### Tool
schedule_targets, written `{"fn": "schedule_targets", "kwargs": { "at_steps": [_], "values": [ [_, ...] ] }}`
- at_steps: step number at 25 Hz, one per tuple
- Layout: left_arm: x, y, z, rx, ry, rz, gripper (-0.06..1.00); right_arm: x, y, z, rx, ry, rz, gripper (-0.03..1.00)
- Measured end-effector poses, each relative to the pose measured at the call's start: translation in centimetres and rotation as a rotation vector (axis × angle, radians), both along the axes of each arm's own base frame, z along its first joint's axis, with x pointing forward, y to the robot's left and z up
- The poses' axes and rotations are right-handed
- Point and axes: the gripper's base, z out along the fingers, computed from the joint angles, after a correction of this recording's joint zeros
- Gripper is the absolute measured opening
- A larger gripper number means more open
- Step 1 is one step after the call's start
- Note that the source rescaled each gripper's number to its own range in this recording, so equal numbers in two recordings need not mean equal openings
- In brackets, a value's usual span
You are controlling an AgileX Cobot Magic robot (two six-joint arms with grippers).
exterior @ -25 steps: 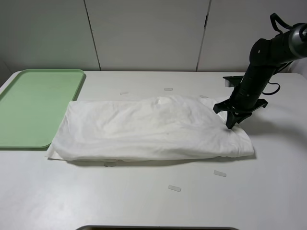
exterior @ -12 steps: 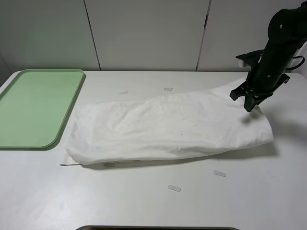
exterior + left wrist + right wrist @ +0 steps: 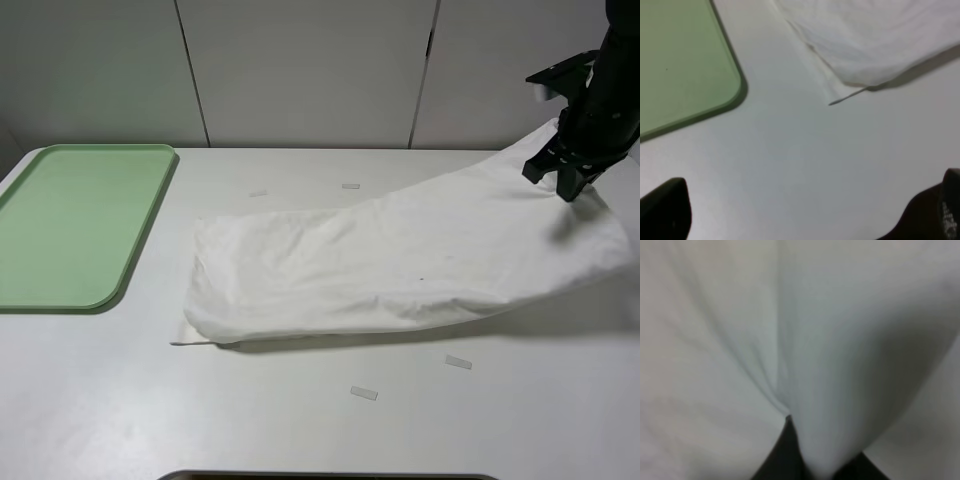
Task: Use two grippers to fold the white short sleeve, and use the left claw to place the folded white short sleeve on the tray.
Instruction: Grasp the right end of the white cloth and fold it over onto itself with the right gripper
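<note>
White short sleeve (image 3: pixel 400 260) dragged rightward, long axis left-to-right, right end raised, pinched by right claw (image 3: pixel 571 190), left claw (image 3: pixel 802 212) spread

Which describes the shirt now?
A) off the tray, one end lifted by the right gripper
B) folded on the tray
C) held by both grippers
A: the shirt lies apart from the tray, its end pinched and raised by the right gripper.
</note>
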Motion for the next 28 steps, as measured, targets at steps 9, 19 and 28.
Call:
{"fn": "schedule_targets", "kwargs": {
  "at_steps": [9,19,28],
  "values": [
    [0.0,0.0,0.0,0.000,0.000,0.001,0.98,1.5,-2.0,4.3,-0.118,-0.066,-0.005,0.03],
    [0.0,0.0,0.0,0.000,0.000,0.001,0.98,1.8,-7.3,6.6,-0.172,-0.101,-0.113,0.03],
    [0.0,0.0,0.0,0.001,0.000,0.002,0.98,2.6,-6.2,4.2,-0.105,-0.028,-0.108,0.03]
  ]
}}
